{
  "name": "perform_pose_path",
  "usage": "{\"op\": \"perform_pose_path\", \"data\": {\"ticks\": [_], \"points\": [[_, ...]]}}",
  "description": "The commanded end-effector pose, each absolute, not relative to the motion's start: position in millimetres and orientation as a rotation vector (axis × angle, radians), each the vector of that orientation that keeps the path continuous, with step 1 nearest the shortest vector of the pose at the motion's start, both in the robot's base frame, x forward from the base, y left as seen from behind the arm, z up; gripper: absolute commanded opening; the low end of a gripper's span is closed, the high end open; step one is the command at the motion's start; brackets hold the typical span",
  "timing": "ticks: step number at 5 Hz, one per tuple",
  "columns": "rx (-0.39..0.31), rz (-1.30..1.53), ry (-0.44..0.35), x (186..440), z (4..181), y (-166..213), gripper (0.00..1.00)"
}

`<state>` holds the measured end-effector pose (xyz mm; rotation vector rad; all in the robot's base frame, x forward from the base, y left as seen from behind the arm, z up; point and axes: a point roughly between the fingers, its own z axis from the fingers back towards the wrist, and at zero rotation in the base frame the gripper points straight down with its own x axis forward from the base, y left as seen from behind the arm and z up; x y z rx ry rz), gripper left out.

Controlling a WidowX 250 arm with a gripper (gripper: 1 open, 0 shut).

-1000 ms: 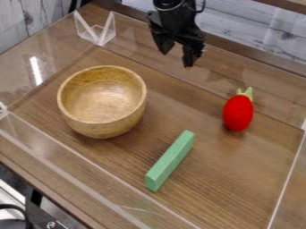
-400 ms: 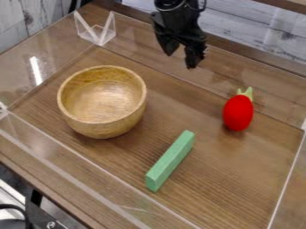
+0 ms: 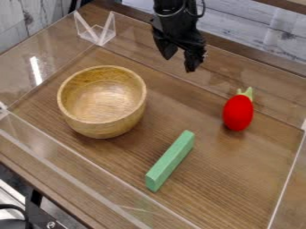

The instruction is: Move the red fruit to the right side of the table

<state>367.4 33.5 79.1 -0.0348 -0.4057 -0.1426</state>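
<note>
I see my gripper [image 3: 183, 52] hanging at the far side with jaws spread wide and nothing between them. The red fruit [image 3: 239, 111] lies well apart, on the table [image 3: 227, 170] at right; bowl [image 3: 103, 100] left, green block [image 3: 171, 160] near.

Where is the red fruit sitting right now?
In the camera view, the red fruit lies on the table at the right side, near the right acrylic wall, right of the wooden bowl and up-right of the green block.
</note>
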Motion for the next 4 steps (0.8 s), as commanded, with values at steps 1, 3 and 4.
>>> {"op": "perform_pose_path", "data": {"ticks": [1,3,4], "points": [[-0.026,-0.124,-0.437,370.6,88.1,28.4,1.00],[-0.010,-0.085,-0.456,360.7,120.6,18.2,1.00],[-0.006,-0.076,-0.464,369.2,120.2,16.0,1.00]]}}
